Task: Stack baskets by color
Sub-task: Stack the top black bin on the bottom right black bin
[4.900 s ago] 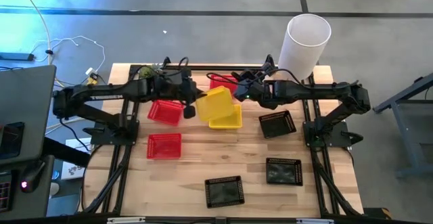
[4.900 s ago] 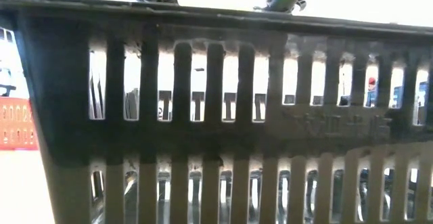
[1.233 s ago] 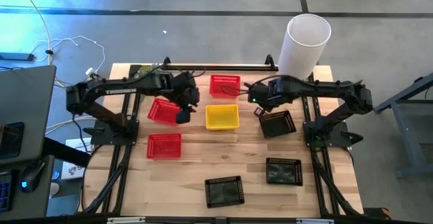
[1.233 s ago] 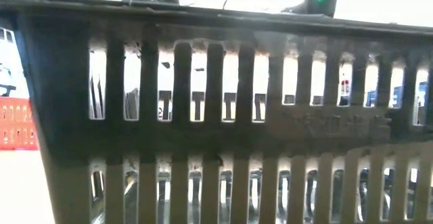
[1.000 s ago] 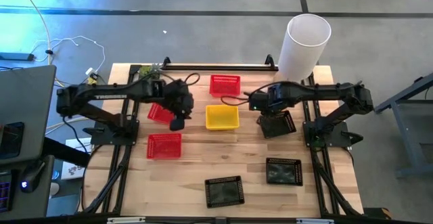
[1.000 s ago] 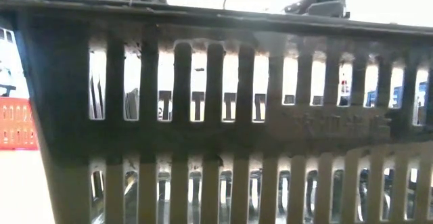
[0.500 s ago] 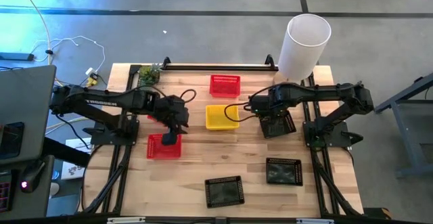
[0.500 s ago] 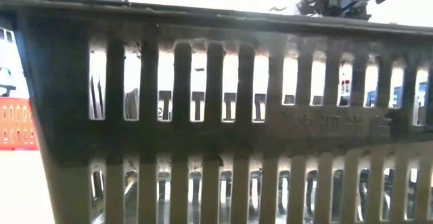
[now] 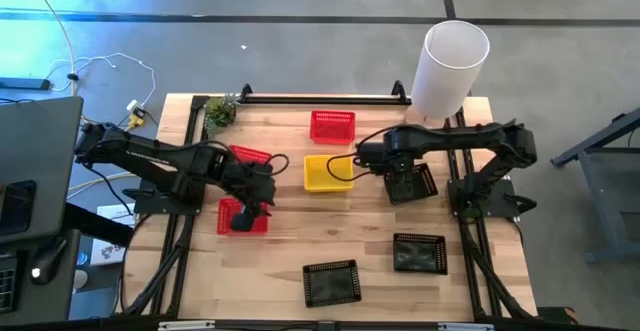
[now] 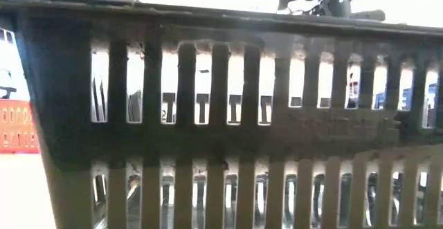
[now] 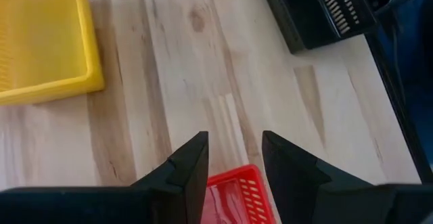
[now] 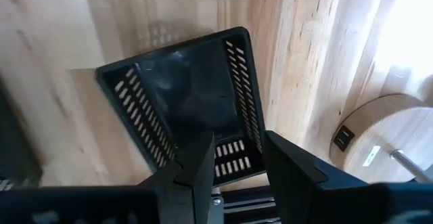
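Table [image 9: 300,246]: light wood, carrying both arms and all baskets in view.

White cylinder [image 9: 452,66]: stands at the far right corner, just behind the right arm.

Left arm [image 9: 150,156]: reaches in from the left edge. Left gripper [image 9: 243,221] hangs over the near red basket [image 9: 243,216]. In the left wrist view the fingers [image 11: 189,166] are spread with a clear gap, the rim of that red basket [image 11: 237,190] lies below the tips, and nothing is held.

Right arm [image 9: 470,141]: reaches in from the right edge. Right gripper [image 9: 392,176] is over the far black basket [image 9: 412,183]. In the right wrist view its fingers [image 12: 196,170] stand apart above the basket's near rim [image 12: 183,102]; whether they touch it cannot be told.

Baskets, by colour:
- Yellow [image 9: 328,173]: one pile visible at table centre, between the two grippers; how many are nested cannot be told.
- Red: three apart. One at the far edge [image 9: 332,125], one tilted beside the left arm [image 9: 252,157], one under the left gripper.
- Black: three apart. One under the right gripper, one near right [image 9: 419,253], one at the near centre edge [image 9: 331,282]. The last fills the low view [image 10: 221,118].

Plant [image 9: 219,111]: small, green, at the far left corner.
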Controlling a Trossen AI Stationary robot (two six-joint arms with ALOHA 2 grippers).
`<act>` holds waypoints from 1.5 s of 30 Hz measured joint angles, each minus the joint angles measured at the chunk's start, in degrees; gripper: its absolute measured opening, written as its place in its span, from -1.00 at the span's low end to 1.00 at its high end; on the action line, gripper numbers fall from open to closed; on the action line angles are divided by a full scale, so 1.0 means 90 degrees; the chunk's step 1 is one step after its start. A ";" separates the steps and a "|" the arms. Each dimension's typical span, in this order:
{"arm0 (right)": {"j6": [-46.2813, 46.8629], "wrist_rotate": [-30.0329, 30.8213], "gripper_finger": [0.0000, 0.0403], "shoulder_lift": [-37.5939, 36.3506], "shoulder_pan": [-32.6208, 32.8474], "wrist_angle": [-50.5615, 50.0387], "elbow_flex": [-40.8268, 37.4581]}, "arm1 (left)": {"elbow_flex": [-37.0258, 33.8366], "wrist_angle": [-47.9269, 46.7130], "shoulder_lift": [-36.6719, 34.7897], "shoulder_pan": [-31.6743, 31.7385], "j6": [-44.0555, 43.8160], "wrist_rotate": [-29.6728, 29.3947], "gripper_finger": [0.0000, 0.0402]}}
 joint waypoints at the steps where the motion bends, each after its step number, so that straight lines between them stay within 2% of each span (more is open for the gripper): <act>1: -0.0025 0.0035 -0.43 0.0094 0.0000 0.0020 -0.0001 | 0.0000 0.0000 0.0000 -0.0032 -0.0040 -0.0067 -0.38; 5: -0.0091 0.0236 -0.43 0.0378 -0.0001 0.0065 -0.0001 | 0.0000 -0.0009 0.0002 -0.0114 -0.0069 -0.0312 -0.38; 16: -0.0288 0.0276 -0.43 0.0909 -0.0365 0.0366 -0.0001 | 0.0000 -0.0105 0.0005 -0.0127 -0.0047 -0.0354 -0.38; 33: -0.0638 -0.0266 -0.43 0.1577 -0.0724 0.0463 -0.0001 | 0.0002 -0.0148 0.0007 -0.0127 -0.0091 -0.0352 -0.38; 40: -0.0633 -0.0154 -0.43 0.1631 -0.0724 0.0465 -0.0001 | 0.0002 -0.0148 0.0007 -0.0127 -0.0091 -0.0352 -0.38; 45: -0.0640 -0.0108 -0.43 0.1474 -0.0752 0.0079 -0.0002 | 0.0002 -0.0146 0.0007 -0.0127 -0.0094 -0.0351 -0.38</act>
